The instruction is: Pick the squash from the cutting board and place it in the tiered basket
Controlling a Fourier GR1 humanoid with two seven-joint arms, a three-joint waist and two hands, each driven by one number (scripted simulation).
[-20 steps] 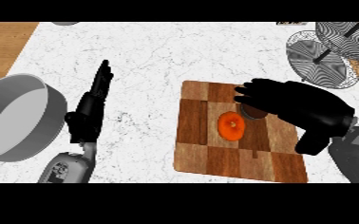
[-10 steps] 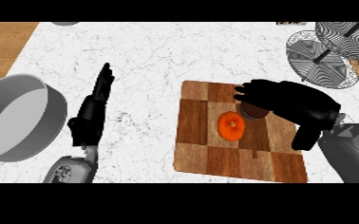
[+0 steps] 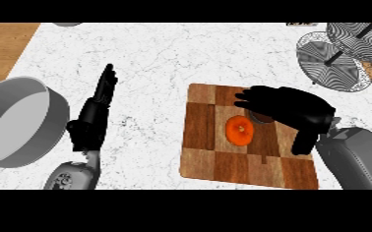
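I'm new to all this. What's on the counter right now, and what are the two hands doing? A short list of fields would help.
squash: orange squash lying on the cutting board, not yet picked up
cutting board: wooden cutting board on the white counter
right hand: right hand over the board, beside the squash, fingers open
left hand: left hand resting open, fingers up
tiered basket: tiered basket at upper right
pot: grey pot at left edge

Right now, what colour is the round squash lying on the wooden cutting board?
Orange; the round squash shows best in the head view.
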